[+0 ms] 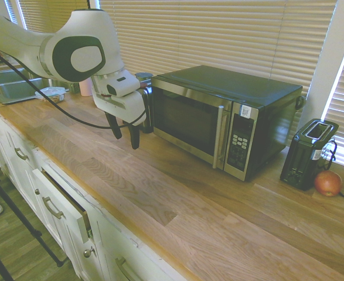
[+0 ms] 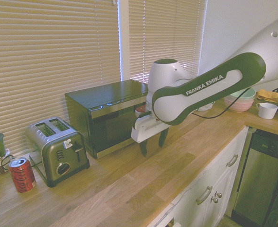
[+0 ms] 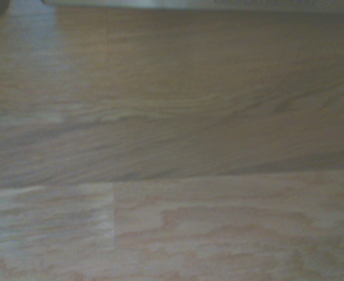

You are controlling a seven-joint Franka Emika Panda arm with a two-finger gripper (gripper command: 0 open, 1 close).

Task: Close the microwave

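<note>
My end effector [image 1: 126, 133] hangs released and empty over the wooden table [image 1: 177, 199], beside the heavy, rigid black and stainless-steel microwave [image 1: 224, 117]; I'd push its stiff glass door near the silver bar handle [image 1: 220, 137].

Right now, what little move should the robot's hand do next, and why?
Probably back away and stop. The big black and steel microwave on the wooden countertop already looks shut: its dark glass door sits flush beside the keypad. The hand hangs open and empty above the wood, beside the door's far end, touching nothing.
</note>
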